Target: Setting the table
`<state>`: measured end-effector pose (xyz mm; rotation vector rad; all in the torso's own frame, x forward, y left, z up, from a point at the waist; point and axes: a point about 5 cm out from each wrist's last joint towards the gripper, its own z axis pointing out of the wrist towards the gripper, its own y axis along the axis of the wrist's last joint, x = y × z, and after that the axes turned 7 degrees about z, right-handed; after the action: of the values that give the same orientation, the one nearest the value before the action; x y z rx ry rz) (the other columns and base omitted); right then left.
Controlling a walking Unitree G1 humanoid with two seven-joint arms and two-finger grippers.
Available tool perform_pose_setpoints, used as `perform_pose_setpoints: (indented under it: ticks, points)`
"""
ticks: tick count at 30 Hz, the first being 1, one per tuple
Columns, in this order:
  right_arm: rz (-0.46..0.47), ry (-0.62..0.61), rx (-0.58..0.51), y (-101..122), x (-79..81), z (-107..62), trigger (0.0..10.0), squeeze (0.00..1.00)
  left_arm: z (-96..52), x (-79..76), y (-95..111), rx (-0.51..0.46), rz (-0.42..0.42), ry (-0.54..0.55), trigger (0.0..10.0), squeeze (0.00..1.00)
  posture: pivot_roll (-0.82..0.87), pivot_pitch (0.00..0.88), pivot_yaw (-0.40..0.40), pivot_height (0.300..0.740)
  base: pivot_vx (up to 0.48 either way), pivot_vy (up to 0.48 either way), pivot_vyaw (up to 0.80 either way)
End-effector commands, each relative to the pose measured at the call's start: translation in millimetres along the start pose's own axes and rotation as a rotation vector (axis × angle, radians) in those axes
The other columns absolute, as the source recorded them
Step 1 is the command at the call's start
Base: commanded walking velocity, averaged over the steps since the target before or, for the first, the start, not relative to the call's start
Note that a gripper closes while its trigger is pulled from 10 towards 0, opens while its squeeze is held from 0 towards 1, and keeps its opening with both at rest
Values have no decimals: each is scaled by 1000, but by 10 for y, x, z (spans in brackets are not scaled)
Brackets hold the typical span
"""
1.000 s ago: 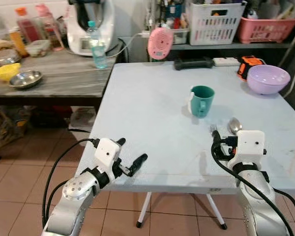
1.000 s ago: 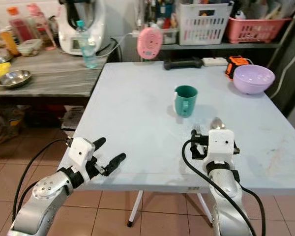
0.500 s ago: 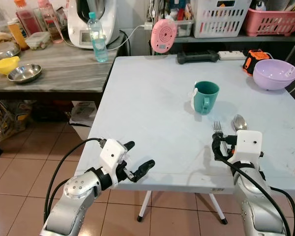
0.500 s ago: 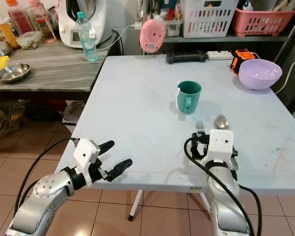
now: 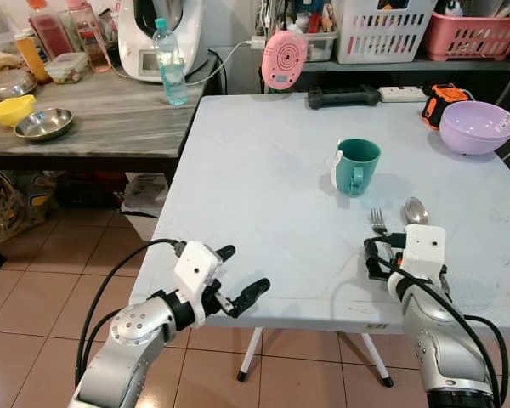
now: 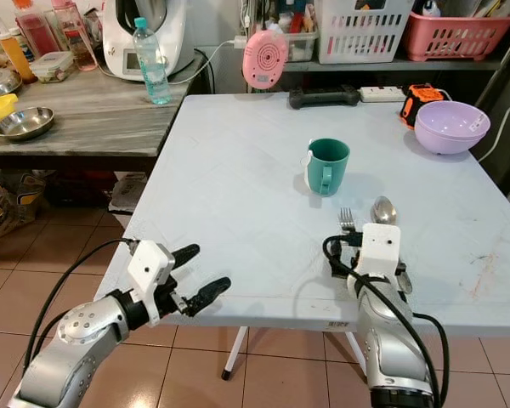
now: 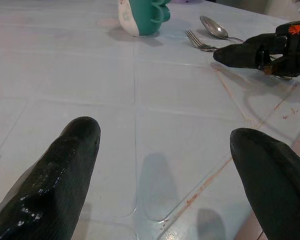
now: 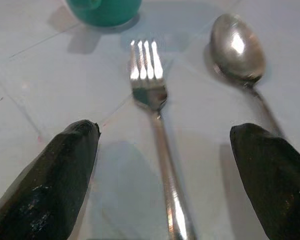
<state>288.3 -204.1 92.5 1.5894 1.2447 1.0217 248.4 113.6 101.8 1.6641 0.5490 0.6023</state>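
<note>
Now the pale desk carries a purple bowl and green mug, while the right end effector, spread wide, straddles the fork beside the spoon, seemingly ready to grip it.

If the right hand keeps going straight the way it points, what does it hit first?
Probably the fork, lying between the open right hand's fingers, spoon alongside. Beyond it stands the green mug. Depth is uncertain.
</note>
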Motion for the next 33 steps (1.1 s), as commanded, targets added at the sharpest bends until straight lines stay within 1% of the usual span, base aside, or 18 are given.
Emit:
perform_pose_setpoints:
  ticks: [1, 5, 8, 12, 14, 16, 18, 20, 21, 22, 23, 24, 25, 26, 31, 33]
  points:
    - [11, 33, 8, -8, 42, 21, 10000, 0, -22, 0, 18, 6, 18, -12, 10000, 0, -64, 49, 45, 740, 0, 0, 0]
    - [-11, 67, 29, -38, 71, 38, 10000, 0, -23, -3, 16, 8, 21, -18, 10000, 0, -61, 47, 41, 740, 0, 0, 0]
    - [-13, 91, 55, -80, 56, 57, 10000, 0, -34, -3, 15, 12, 24, -17, 10000, 0, -60, 46, 42, 740, 0, 0, 0]
    - [-47, 134, 72, -101, 51, 78, 10000, 0, -47, -10, 12, 15, 17, -10, 10000, 0, -60, 46, 43, 740, 0, 0, 0]
    - [-46, 136, 75, -105, 39, 90, 10000, 0, -50, -12, 14, 15, 16, -10, 10000, 0, -58, 45, 42, 740, 0, 0, 0]
    - [-69, 139, 72, -96, 19, 102, 10000, 0, -52, -14, 17, 15, 16, -9, 10000, 0, -55, 45, 42, 740, 0, 0, 0]
    - [-92, 137, 77, -93, -21, 114, 10000, 0, -55, -15, 27, 15, 19, -7, 10000, 0, -51, 46, 43, 740, 0, 0, 0]
    - [-96, 126, 69, -60, -74, 125, 10000, 0, -60, -19, 34, 14, 20, -5, 10000, 0, -49, 47, 43, 740, 0, 0, 0]
    - [-96, 126, 69, -60, -74, 125, 10000, 0, -60, -19, 34, 14, 20, -5, 10000, 0, -49, 47, 43, 740, 0, 0, 0]
    - [-94, 124, 68, -56, -79, 126, 8039, 0, -60, -19, 35, 14, 20, -5, 10000, 0, -49, 47, 43, 740, 0, 0, 0]
    - [-89, 118, 66, -48, -102, 125, 8039, 0, -62, -22, 35, 14, 18, -3, 10000, 0, -50, 47, 41, 740, 0, 0, 0]
    - [-84, 108, 65, -49, -123, 120, 1804, 0, -65, -24, 34, 14, 12, -1, 10000, 0, -51, 47, 43, 740, 0, 0, 0]
    - [-84, 108, 65, -49, -123, 120, 1804, 0, -65, -24, 34, 14, 12, -1, 10000, 0, -51, 47, 43, 740, 0, 0, 0]
    - [-83, 106, 65, -55, -127, 115, 0, 0, -67, -24, 34, 14, 11, 0, 10000, 0, -51, 47, 43, 740, 0, 0, 0]
    - [-52, 86, 83, -136, -157, 67, 0, 0, -68, -19, 32, 15, 16, -5, 10000, 0, -53, 49, 50, 740, 0, 0, 0]
    - [-52, 86, 83, -136, -157, 67, 0, 0, -68, -19, 32, 15, 16, -5, 10000, 0, -53, 49, 50, 740, 0, 0, 0]
